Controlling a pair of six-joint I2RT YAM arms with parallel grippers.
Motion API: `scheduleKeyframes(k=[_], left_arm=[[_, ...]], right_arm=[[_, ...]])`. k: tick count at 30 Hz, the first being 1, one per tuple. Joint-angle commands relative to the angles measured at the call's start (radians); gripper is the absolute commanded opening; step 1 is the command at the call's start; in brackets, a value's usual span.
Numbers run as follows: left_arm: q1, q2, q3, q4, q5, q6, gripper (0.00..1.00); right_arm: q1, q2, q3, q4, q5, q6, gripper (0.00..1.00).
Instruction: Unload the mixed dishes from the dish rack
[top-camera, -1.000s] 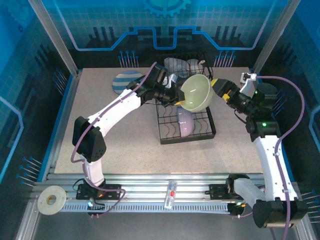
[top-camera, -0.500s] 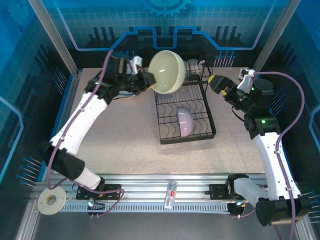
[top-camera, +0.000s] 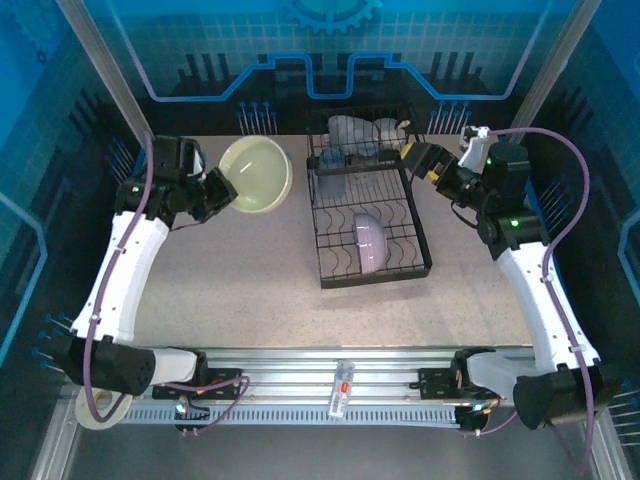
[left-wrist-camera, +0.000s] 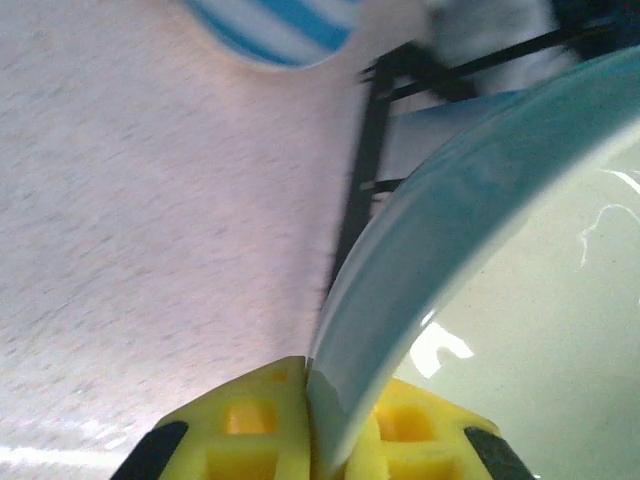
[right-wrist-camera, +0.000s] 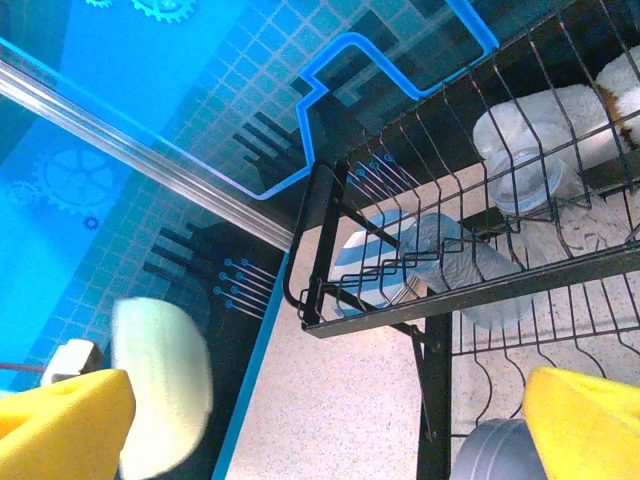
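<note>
My left gripper (top-camera: 216, 194) is shut on the rim of the pale green bowl (top-camera: 256, 172), held tilted over the back left of the table. In the left wrist view its yellow fingertips (left-wrist-camera: 250, 425) pinch the bowl's edge (left-wrist-camera: 400, 260). The black wire dish rack (top-camera: 366, 268) stands mid-table. A lavender bowl (top-camera: 368, 243) leans in its lower slots, and clear cups (top-camera: 345, 131) lie in the upper basket. My right gripper (top-camera: 418, 160) hangs open beside the rack's upper right edge, with nothing between its fingers. A blue-and-white striped plate (left-wrist-camera: 275, 30) lies on the table left of the rack.
The right wrist view looks through the rack's top basket (right-wrist-camera: 440, 290), past a clear cup (right-wrist-camera: 450, 260) and the striped plate (right-wrist-camera: 375, 275), to the green bowl (right-wrist-camera: 160, 400) beyond. Blue enclosure walls stand close behind. A tape roll (top-camera: 100, 402) sits off the table at front left.
My left arm has swung the green bowl from over the rack out to the back left of the table. The right gripper has edged closer to the rack's upper basket, still open.
</note>
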Motion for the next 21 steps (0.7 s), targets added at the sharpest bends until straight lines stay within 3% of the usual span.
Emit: scheduleKeyframes(k=[1, 10, 21], left_arm=[[0.01, 0.023, -0.039, 0.045, -0.004, 0.021, 0.0], [0.01, 0.216, -0.121, 0.17, 0.007, 0.011, 0.0], [0.002, 0.429, -0.073, 0.231, -0.014, 0.019, 0.0]], right_arm=[[0.021, -0.003, 0.033, -0.025, -0.008, -0.03, 1.0], [0.053, -0.046, 0.019, -0.177, 0.004, -0.113, 1.0], [0.063, -0.106, -0.062, -0.238, -0.058, -0.112, 1.0]])
